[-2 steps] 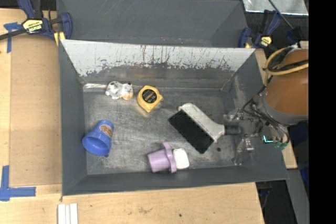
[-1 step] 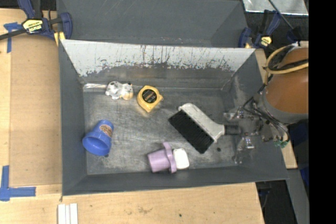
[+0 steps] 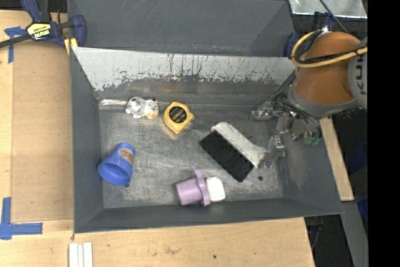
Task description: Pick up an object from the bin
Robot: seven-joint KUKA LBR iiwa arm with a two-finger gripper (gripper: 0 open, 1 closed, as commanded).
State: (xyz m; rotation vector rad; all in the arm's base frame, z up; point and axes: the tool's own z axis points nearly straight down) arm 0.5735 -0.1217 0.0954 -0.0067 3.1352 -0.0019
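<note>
Camera view. The grey metal bin (image 3: 187,75) holds five loose things, well spread, none heaped. The arm enters from the right, its orange cover (image 3: 322,72) above the bin's right wall. The tool (image 3: 272,150) is low over the right part of the floor, at the right end of a hand brush (image 3: 228,148) with black bristles and a white back. The brush lies slantwise in the right half of the floor. Touching or just clear: cannot tell. Whether the tool is apart or together also cannot be told, as its metal parts overlap from this angle. Nothing is seen clamped in it.

Other contents: a yellow tape measure (image 3: 177,117) toward the back, a small pale clear thing (image 3: 142,108) to its left, a blue cup (image 3: 117,166) on its side at the left, and a purple and white bottle (image 3: 199,191) lying near the front wall. All are well apart from the tool.

Judgement: the brush is the nearest candidate, and no lift has been made.

Risks noted:
- A hold at the brush's far end would be off balance. The long body could swing down and slip out.
- Soft bristles may give under a clamp, leaving a loose hold.
- The tool is near the sloping right wall. A small sideways error could scrape it, or push the brush away instead of catching it.
</note>
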